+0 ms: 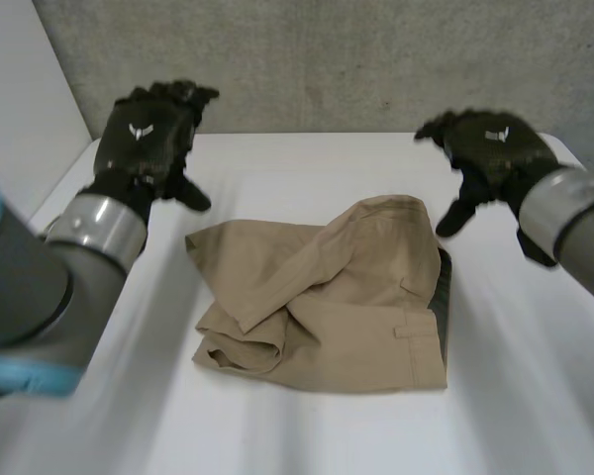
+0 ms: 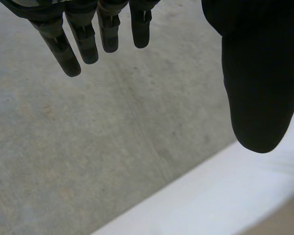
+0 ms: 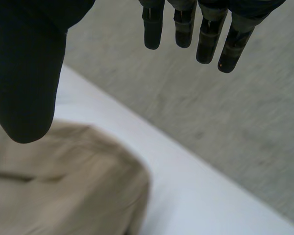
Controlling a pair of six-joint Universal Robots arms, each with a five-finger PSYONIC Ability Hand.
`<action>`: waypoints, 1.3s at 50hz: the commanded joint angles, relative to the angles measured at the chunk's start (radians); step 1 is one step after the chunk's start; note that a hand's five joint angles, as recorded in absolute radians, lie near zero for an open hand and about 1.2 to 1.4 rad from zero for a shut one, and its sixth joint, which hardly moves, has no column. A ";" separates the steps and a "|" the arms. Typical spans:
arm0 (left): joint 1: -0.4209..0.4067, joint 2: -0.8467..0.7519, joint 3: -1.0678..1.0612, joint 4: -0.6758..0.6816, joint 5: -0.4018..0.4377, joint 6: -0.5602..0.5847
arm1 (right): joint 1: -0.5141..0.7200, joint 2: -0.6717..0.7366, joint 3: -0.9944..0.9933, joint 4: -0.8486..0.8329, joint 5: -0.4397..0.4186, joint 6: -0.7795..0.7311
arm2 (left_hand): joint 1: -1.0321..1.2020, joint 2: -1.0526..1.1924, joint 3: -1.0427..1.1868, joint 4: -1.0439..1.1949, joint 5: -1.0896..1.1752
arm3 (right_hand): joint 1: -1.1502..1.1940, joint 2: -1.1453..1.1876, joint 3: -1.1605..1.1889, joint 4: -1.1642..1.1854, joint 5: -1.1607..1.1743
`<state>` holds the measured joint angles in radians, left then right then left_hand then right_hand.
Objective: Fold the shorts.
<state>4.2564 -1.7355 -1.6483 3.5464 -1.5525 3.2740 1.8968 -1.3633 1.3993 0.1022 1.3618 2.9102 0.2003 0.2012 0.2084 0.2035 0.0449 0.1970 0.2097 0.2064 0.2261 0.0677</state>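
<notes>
The tan shorts [image 1: 327, 297] lie folded in a loose heap in the middle of the white table [image 1: 535, 396], with a dark lining showing along their right edge. My left hand [image 1: 148, 139] hovers above the table's far left, apart from the cloth, its fingers [image 2: 83, 44] straight and its thumb [image 2: 257, 88] spread, holding nothing. My right hand [image 1: 490, 153] hovers at the far right, above and beyond the shorts' upper right corner [image 3: 88, 181]. Its fingers [image 3: 206, 39] are straight and its thumb [image 3: 24, 83] is spread, and it is empty.
A grey wall [image 1: 356, 59] stands right behind the table's far edge [image 2: 196, 191]. A pale panel [image 1: 20, 119] runs along the table's left side. Bare table surface lies around the shorts on all sides.
</notes>
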 commanded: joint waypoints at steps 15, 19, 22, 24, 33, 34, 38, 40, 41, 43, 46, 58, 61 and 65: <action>-0.185 -0.004 -0.248 -0.261 -0.110 0.093 | -0.001 0.006 0.397 -0.087 -0.102 0.000 | 0.248 0.247 0.240 0.245 0.229 | 0.234 0.222 0.225 0.205 0.189; -0.191 -0.058 -0.246 -0.258 -0.146 0.090 | -0.001 0.072 0.397 -0.117 -0.102 0.000 | 0.248 0.247 0.240 0.245 0.229 | 0.234 0.222 0.225 0.205 0.189; -0.196 -0.090 -0.245 -0.256 -0.152 0.090 | -0.001 0.095 0.392 -0.122 -0.101 -0.002 | 0.251 0.250 0.243 0.248 0.232 | 0.266 0.254 0.257 0.237 0.221; -0.196 -0.104 -0.245 -0.256 -0.153 0.090 | -0.001 0.102 0.389 -0.124 -0.102 -0.002 | 0.254 0.253 0.246 0.251 0.235 | 0.369 0.356 0.359 0.340 0.324; -0.172 -0.128 -0.231 -0.129 -0.199 0.096 | -0.019 0.119 0.392 -0.179 -0.086 -0.002 | 0.994 0.993 0.986 0.991 0.975 | 1.199 1.187 1.190 1.170 1.154; -0.171 -0.128 -0.231 -0.129 -0.199 0.096 | -0.019 0.112 0.392 -0.182 -0.079 -0.003 | 0.997 0.996 0.989 0.993 0.978 | 1.199 1.187 1.190 1.170 1.154; -0.057 -0.127 -0.229 0.006 -0.276 0.105 | -0.019 0.063 0.400 -0.185 -0.063 -0.008 | 1.196 1.195 1.188 1.193 1.177 | 1.199 1.187 1.190 1.170 1.154; -0.003 -0.125 -0.228 0.032 -0.291 0.107 | -0.019 0.047 0.403 -0.185 -0.063 -0.014 | 1.196 1.195 1.188 1.193 1.177 | 1.199 1.187 1.190 1.170 1.154; 0.051 -0.130 -0.219 0.041 -0.294 0.108 | -0.019 0.037 0.405 -0.185 -0.064 -0.020 | 1.196 1.195 1.188 1.193 1.177 | 1.199 1.187 1.190 1.170 1.154; 0.097 -0.136 -0.209 0.034 -0.293 0.108 | -0.018 0.023 0.409 -0.185 -0.064 -0.026 | 1.196 1.195 1.188 1.193 1.177 | 1.199 1.187 1.190 1.170 1.154; 0.142 -0.140 -0.211 0.003 -0.291 0.108 | -0.012 0.007 0.412 -0.183 -0.064 -0.037 | 1.050 1.049 1.042 1.047 1.031 | 1.199 1.187 1.190 1.170 1.154; 0.016 0.043 -0.243 -0.146 -0.253 0.104 | -0.002 0.004 0.377 -0.179 -0.064 -0.051 | -0.026 -0.027 -0.034 -0.029 -0.045 | 1.199 1.187 1.190 1.170 1.154; 0.017 0.100 -0.261 -0.146 -0.251 0.104 | -0.004 -0.002 0.337 -0.173 -0.058 -0.046 | -0.019 -0.020 -0.027 -0.022 -0.038 | 1.199 1.187 1.190 1.170 1.154; 0.017 0.162 -0.278 -0.149 -0.224 0.108 | -0.001 -0.017 0.314 -0.171 -0.055 -0.048 | 0.016 0.015 0.008 0.013 -0.003 | 1.199 1.187 1.190 1.170 1.154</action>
<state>4.2766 -1.6927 -1.8975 3.3985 -1.8040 3.3792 1.8951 -1.3618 1.7613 -0.0737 1.3018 2.8601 0.1969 0.1991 0.2074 0.2017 0.0444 0.9119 1.1696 1.1935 1.1877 0.9713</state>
